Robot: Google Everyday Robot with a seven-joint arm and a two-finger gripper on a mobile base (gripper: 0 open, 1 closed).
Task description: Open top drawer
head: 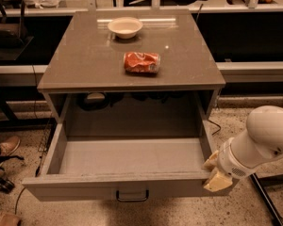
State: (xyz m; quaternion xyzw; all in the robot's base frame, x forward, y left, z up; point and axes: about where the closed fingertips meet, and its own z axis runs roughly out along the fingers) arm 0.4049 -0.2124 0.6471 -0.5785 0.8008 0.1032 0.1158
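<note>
The top drawer (127, 157) is a deep grey box pulled far out of the cabinet, and its inside is bare. Its flat front (85, 190) carries a small dark bar handle (132, 195) at centre, near the bottom edge of the view. My gripper (213, 172) sits at the drawer's front right corner, with tan fingers (218, 181) against the right end of the front panel. The white arm (259, 142) reaches in from the right. The two lower drawers are out of view.
The cabinet's grey top (85, 60) carries a white bowl (125, 27) at the back and a crushed orange can (141, 62) near the middle. A long bench (259, 69) runs behind. A shoe (7, 146) and cables lie on the speckled floor at left.
</note>
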